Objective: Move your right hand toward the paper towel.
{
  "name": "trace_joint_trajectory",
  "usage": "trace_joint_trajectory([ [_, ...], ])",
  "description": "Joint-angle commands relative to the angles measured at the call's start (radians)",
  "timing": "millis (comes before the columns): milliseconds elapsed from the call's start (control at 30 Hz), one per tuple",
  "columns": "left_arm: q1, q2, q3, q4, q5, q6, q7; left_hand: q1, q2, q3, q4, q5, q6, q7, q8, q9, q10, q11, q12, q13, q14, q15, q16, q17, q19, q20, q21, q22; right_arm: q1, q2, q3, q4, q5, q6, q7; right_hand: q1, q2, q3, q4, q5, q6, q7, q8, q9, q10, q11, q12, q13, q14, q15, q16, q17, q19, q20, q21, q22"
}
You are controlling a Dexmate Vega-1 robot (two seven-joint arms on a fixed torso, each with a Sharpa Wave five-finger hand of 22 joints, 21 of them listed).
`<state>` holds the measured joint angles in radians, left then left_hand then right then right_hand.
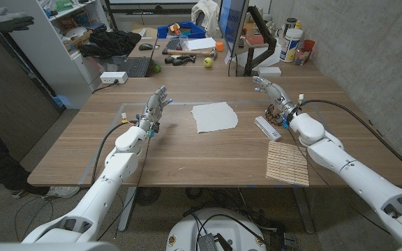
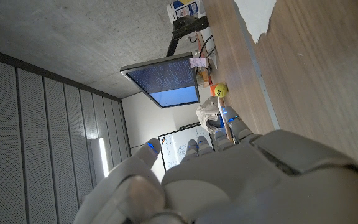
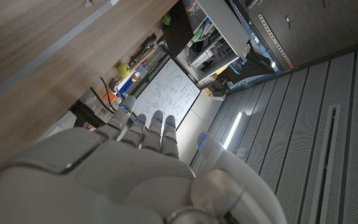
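Note:
A white paper towel [image 1: 214, 116] lies flat near the middle of the wooden table [image 1: 187, 150]; one corner of the paper towel [image 2: 258, 14] also shows in the left wrist view. My right hand [image 1: 273, 95] is to the towel's right, a good gap away, fingers extended and apart, holding nothing. My left hand [image 1: 156, 107] stands to the towel's left, fingers spread and empty. From behind, the right hand [image 3: 148, 168] and left hand [image 2: 229, 174] appear in their own wrist views with fingers stretched out.
A white remote-like bar [image 1: 267, 128] lies just by my right wrist. A slatted bamboo mat [image 1: 287, 163] sits at the front right. Behind the table stand a monitor [image 1: 232, 28], a laptop [image 1: 132, 67], bottles [image 1: 289, 43] and clutter. A person's hand [image 1: 5, 19] shows at far left.

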<state>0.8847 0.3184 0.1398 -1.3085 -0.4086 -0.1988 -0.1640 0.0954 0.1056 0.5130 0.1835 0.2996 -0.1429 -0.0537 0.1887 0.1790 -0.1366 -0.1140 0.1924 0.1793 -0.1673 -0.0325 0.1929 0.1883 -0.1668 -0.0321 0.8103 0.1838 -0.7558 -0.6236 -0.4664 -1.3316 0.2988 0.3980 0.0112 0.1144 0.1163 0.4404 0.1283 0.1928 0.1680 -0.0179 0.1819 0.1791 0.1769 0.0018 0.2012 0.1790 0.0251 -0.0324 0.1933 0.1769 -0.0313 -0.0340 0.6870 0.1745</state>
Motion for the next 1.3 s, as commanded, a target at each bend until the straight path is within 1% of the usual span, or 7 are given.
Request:
trace_joint_trajectory([
  [33, -0.004, -0.002, -0.001, 0.003, 0.012, -0.002, -0.006, -0.009, 0.076, 0.006, 0.003, 0.000, -0.001, 0.002, 0.006, 0.005, -0.004, 0.000, 0.003, 0.002, -0.069, -0.043, 0.006, 0.005, -0.122, -0.058, 0.001, 0.001, 0.016, -0.017, -0.016, -0.014, -0.079, 0.015, -0.008, 0.010, 0.063, 0.003, -0.004, 0.005, 0.009, 0.000, 0.009, 0.005, 0.005, -0.009, 0.006, 0.004, -0.004, -0.041, -0.001, 0.003, -0.003, -0.113, -0.001, 0.002],
  [700, -0.008, 0.000, -0.004, 0.011, 0.019, -0.008, -0.012, -0.012, 0.075, 0.009, 0.003, -0.002, 0.000, -0.001, 0.006, 0.005, -0.004, 0.002, 0.003, 0.002, -0.069, -0.045, 0.006, 0.005, -0.121, -0.058, 0.000, 0.001, 0.033, -0.045, -0.037, -0.067, -0.210, 0.009, -0.022, 0.018, 0.065, 0.006, -0.005, 0.004, 0.006, -0.003, 0.007, 0.005, -0.006, -0.013, 0.002, 0.003, -0.013, -0.044, -0.004, 0.003, -0.010, -0.116, -0.010, 0.002],
  [800, -0.009, 0.000, -0.004, 0.013, 0.018, -0.010, -0.014, -0.013, 0.075, 0.009, 0.003, -0.002, 0.000, 0.000, 0.006, 0.005, -0.004, 0.002, 0.003, 0.002, -0.069, -0.045, 0.006, 0.005, -0.121, -0.058, 0.000, 0.001, 0.035, -0.046, -0.038, -0.071, -0.221, 0.013, -0.022, 0.019, 0.065, 0.006, -0.004, 0.004, 0.006, -0.002, 0.007, 0.005, -0.007, -0.011, 0.002, 0.003, -0.014, -0.043, -0.004, 0.003, -0.009, -0.117, -0.012, 0.002],
  [1300, -0.007, 0.002, -0.008, 0.015, 0.018, -0.014, -0.016, -0.015, 0.075, 0.011, 0.003, -0.003, 0.001, -0.001, 0.006, 0.005, -0.004, 0.001, 0.003, 0.002, -0.068, -0.045, 0.006, 0.005, -0.121, -0.057, -0.001, 0.001, 0.052, -0.043, -0.050, -0.093, -0.278, 0.041, -0.013, 0.022, 0.066, 0.007, -0.004, 0.004, 0.003, -0.005, 0.006, 0.005, -0.013, -0.015, 0.001, 0.003, -0.019, -0.044, -0.004, 0.003, -0.012, -0.120, -0.017, 0.002],
])
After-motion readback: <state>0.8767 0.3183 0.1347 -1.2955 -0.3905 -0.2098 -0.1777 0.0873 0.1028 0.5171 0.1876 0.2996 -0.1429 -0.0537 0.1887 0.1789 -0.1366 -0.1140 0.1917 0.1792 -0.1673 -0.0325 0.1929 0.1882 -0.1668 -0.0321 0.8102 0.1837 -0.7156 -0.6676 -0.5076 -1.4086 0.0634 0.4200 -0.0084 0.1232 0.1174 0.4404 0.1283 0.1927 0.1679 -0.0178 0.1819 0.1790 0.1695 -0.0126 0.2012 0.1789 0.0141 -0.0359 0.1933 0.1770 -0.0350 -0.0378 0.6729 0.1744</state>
